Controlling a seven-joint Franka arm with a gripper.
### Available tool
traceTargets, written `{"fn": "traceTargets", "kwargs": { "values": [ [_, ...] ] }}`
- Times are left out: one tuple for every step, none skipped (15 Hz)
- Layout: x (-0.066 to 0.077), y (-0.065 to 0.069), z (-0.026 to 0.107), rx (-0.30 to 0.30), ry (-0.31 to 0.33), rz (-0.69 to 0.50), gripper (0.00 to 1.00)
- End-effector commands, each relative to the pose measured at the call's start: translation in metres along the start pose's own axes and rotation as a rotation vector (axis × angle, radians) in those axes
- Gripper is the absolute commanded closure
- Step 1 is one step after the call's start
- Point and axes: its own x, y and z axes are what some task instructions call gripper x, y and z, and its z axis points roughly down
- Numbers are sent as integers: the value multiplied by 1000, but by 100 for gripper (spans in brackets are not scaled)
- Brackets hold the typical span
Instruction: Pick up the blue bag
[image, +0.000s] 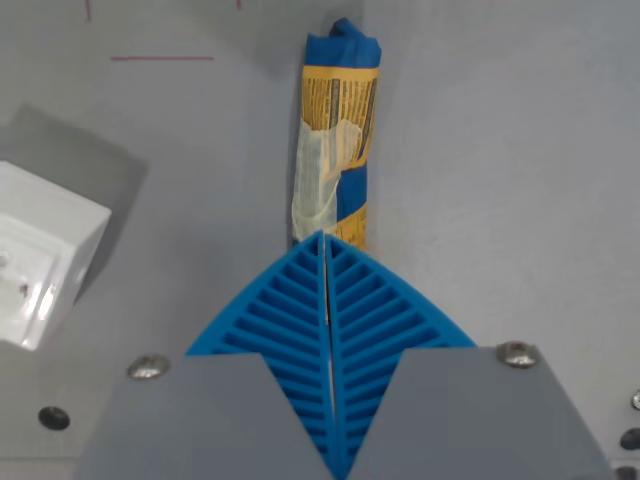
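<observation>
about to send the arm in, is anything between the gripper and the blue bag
Nothing visible does. The gripper, fingers pressed together, points straight at the near end of the blue bag. The white box sits off at the wrist view's left, clear of that line.

1. I see the blue bag (337, 140) as a long, narrow, rolled or folded bundle, lying flat on the grey worktop (500, 150).
2. It runs lengthwise up the middle of the wrist view, tilted only slightly, so its far end sits a little toward the wrist view's right.
3. Its far end is crumpled blue; below that comes a yellow-orange panel with dark print too small for me to read.
4. A pale, translucent patch covers the lower part on the wrist view's left side, with blue and yellow beside it.
5. Its near end is hidden from my view.
</observation>
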Motion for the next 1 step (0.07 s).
{"fn": "traceTargets", "kwargs": {
  "values": [
    [-3,4,-27,26,21,-19,100]
  ]
}}
